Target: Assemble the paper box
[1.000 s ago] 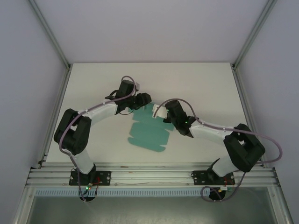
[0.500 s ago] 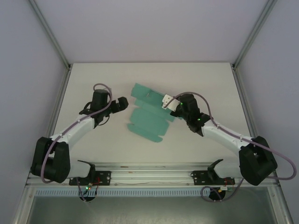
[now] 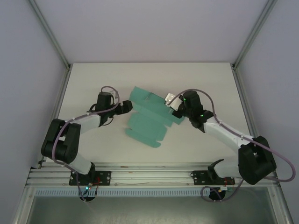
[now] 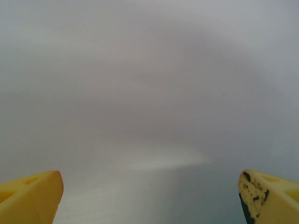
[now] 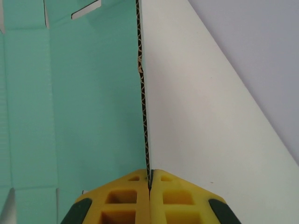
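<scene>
The paper box (image 3: pixel 149 116) is a teal-green die-cut card sheet, unfolded, lying in the middle of the table with its right side lifted. My right gripper (image 3: pixel 174 108) is shut on the sheet's right edge. In the right wrist view the card (image 5: pixel 93 93) runs edge-on into the pinch between the yellow fingers (image 5: pixel 126 198), and my right gripper (image 5: pixel 149 183) holds it there. My left gripper (image 3: pixel 127 107) stands open just left of the sheet, apart from it. Its yellow fingertips (image 4: pixel 32 193) sit wide apart in the left wrist view, with nothing between them.
The white table (image 3: pixel 93 149) has bare room left of, behind and in front of the sheet. Grey walls and slanting aluminium posts (image 3: pixel 50 35) enclose it. An aluminium rail (image 3: pixel 149 175) with both arm bases runs along the near edge.
My left gripper opened wider and drew back to the left. The right gripper carried the sheet's right edge back and to the right, and the sheet shifted with it.
</scene>
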